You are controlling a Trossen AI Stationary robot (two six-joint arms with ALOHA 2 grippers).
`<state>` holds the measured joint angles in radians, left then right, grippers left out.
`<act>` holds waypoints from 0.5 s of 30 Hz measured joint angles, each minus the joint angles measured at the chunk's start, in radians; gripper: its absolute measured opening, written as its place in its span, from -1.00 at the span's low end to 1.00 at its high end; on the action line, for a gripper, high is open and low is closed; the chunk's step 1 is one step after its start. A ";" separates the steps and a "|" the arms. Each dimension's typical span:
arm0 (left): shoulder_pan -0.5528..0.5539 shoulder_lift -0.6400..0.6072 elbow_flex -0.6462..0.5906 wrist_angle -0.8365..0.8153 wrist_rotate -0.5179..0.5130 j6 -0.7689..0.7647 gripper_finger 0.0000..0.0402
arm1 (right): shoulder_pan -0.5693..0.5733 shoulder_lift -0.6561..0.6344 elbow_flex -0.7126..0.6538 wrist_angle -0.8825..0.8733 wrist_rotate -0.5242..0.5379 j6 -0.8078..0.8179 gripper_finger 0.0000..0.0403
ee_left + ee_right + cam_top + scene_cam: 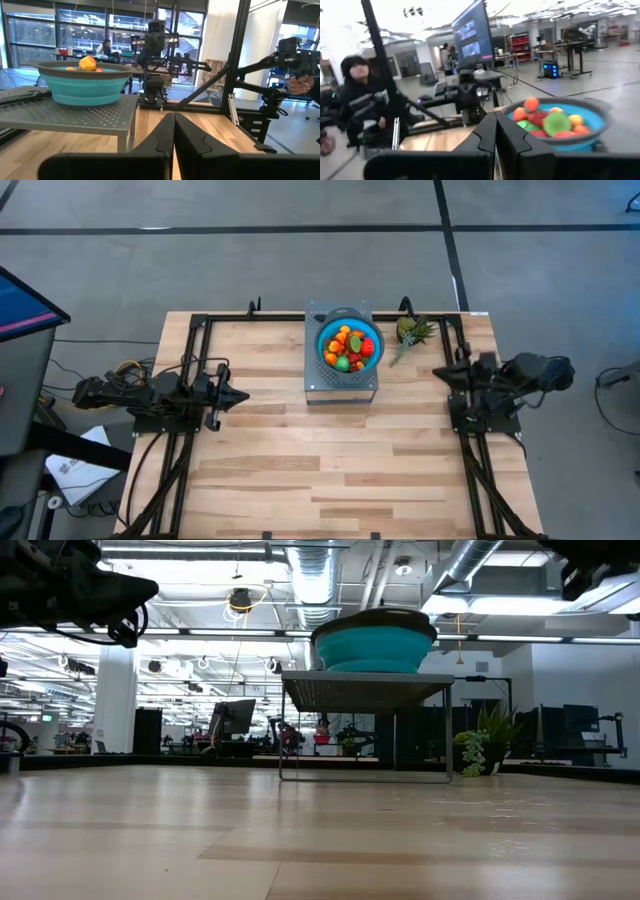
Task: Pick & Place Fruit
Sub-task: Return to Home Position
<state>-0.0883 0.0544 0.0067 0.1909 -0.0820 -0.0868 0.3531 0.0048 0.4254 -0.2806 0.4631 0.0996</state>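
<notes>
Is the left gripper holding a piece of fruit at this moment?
No, the left wrist view shows the left gripper shut tight on itself, with nothing held in it.

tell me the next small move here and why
Likely just park both arms: the fruit is heaped in the blue bowl, none shows on the table, and the left gripper and right gripper sit at the table's sides, fingers shut.
</notes>
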 joint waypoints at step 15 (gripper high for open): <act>0.000 0.000 0.000 0.002 0.000 0.002 -0.99 | -0.002 0.000 -0.210 0.171 -0.276 0.088 -1.00</act>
<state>-0.0885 0.0545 0.0067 0.1934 -0.0822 -0.0851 0.3511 0.0044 0.2157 -0.1094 0.1868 0.1873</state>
